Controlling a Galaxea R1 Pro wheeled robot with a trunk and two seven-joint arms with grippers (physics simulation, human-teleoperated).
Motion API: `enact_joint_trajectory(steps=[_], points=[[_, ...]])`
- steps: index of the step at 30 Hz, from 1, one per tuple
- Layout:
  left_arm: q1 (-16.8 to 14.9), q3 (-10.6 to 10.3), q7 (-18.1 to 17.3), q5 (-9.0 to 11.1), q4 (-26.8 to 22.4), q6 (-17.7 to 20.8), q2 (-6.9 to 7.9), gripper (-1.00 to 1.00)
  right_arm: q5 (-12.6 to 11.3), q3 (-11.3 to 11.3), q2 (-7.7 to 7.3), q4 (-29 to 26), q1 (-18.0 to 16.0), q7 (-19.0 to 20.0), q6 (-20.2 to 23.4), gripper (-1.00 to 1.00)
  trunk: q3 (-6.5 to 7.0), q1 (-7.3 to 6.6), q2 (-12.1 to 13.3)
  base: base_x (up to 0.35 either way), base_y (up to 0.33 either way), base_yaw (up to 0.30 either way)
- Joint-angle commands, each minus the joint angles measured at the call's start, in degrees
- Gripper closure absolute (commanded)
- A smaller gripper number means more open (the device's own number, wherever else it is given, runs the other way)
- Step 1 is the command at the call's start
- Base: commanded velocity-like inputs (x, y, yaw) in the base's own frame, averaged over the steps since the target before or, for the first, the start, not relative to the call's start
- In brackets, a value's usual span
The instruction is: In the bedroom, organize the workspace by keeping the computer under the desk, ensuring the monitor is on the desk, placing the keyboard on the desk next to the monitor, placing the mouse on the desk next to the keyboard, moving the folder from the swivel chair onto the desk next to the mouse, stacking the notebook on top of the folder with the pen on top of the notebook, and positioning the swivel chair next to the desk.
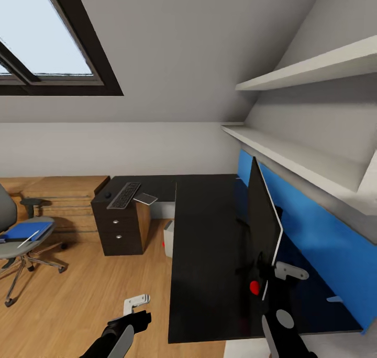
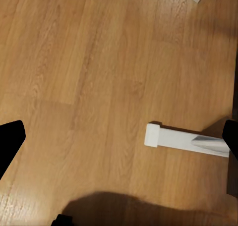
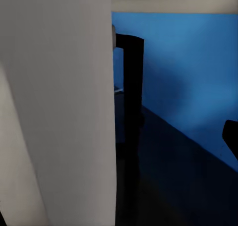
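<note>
An attic bedroom under a sloped ceiling, with a dark-framed skylight (image 1: 47, 38) at the far left and two white wall shelves (image 1: 309, 69) at the right. The L-shaped desk (image 1: 209, 253) runs along the right wall, its glossy black top backed by a bright blue panel (image 1: 314, 227). On the near part of the top the monitor (image 1: 262, 221) stands edge-on to the head camera, a red dot at its lower corner. The right gripper (image 1: 280, 274) sits at the monitor's near edge; whether its fingers grip the screen or stand apart cannot be told. From the right wrist, the monitor's white back (image 3: 59, 107) looms close, its black stand (image 3: 133, 87) behind on the dark top.

On the far left wing, above a dark drawer unit (image 1: 120, 227), lie the keyboard (image 1: 124, 195), the mouse (image 1: 108, 194) just left of it, and a grey notebook (image 1: 145, 198) just right. The computer (image 1: 168, 238) shows partly beneath the desk. At the left, on the wooden floor (image 1: 78, 300), the swivel chair (image 1: 23, 232) carries the blue folder (image 1: 23, 230) with the white pen (image 1: 29, 238) on it. The left gripper (image 1: 137, 306) hangs low over the floor, fingers spread with nothing between them.
</note>
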Motion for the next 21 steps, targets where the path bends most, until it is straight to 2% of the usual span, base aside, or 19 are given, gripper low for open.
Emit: enact_joint_trajectory(steps=[1, 17, 21], points=[[-0.03, -0.18, 0.53, 0.61, -0.08, 0.09, 0.04, -1.00, 0.55, -0.12, 0.05, 0.04, -0.03, -0.24, -0.04, -1.00, -0.05, 0.02, -0.06, -0.007, -0.018, 0.000], [-0.03, -0.18, 0.54, 0.55, -0.08, 0.07, 0.04, -1.00, 0.56, -0.02, 0.05, -0.05, -0.03, -0.24, -0.04, -1.00, -0.05, 0.02, -0.06, -0.080, -0.155, 0.000], [-0.03, -0.18, 0.53, 0.55, -0.09, 0.07, 0.04, -1.00, 0.47, -0.02, -0.01, -0.05, -0.03, 0.03, -0.17, -1.00, -0.05, 0.02, -0.06, -0.029, -0.055, 0.000]])
